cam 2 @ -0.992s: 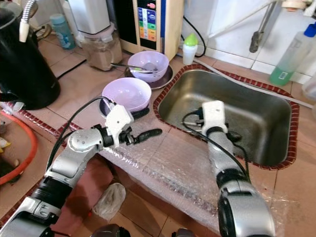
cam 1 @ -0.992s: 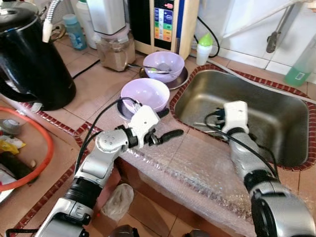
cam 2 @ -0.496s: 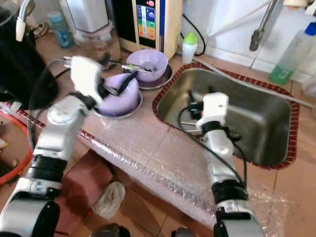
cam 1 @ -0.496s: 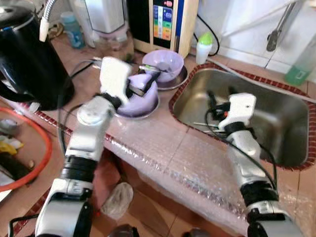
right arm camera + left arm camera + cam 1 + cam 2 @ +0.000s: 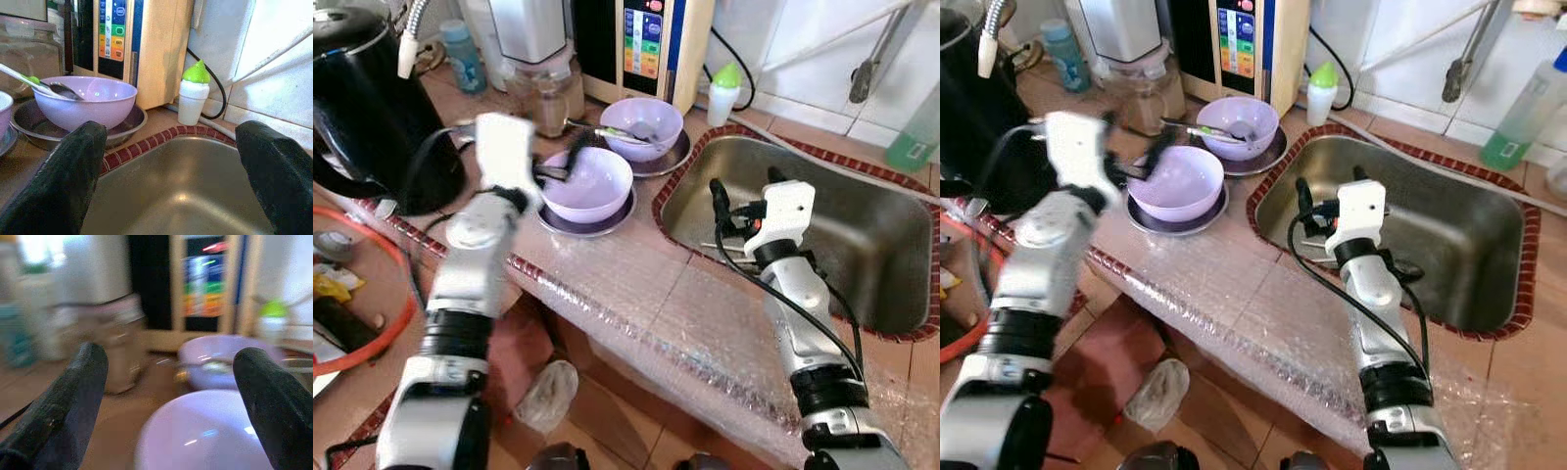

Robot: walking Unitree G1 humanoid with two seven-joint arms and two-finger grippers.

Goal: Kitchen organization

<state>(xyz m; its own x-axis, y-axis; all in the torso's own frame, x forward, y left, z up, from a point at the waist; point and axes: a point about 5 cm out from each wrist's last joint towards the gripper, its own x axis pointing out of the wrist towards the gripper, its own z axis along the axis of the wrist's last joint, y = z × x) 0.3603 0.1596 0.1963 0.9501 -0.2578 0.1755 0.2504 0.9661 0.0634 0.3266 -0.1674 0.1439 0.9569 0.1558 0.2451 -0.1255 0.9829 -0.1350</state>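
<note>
Two lilac bowls stand on the tiled counter left of the sink (image 5: 862, 245). The nearer bowl (image 5: 592, 186) rests on a dark plate (image 5: 578, 223). The farther bowl (image 5: 641, 122) holds a spoon (image 5: 605, 131) and sits on its own dark plate (image 5: 668, 160). My left gripper (image 5: 561, 163) is open, blurred, right at the nearer bowl's left rim; in the left wrist view that bowl (image 5: 210, 435) lies below and between the fingers (image 5: 73, 391). My right gripper (image 5: 744, 188) is open with nothing in it, held over the sink's left end and pointing toward the green-capped bottle.
A black kettle (image 5: 372, 108) stands at the left. A glass jar (image 5: 548, 93), a water appliance (image 5: 646, 44) and a green-capped bottle (image 5: 722, 93) line the back. Bubble wrap (image 5: 656, 313) covers the counter's front edge. An orange hose (image 5: 382, 323) lies in a loop at the near left.
My left arm swung up from the counter's front edge to the nearer bowl's left side. My right gripper rose out of the sink, its fingers now above the basin.
</note>
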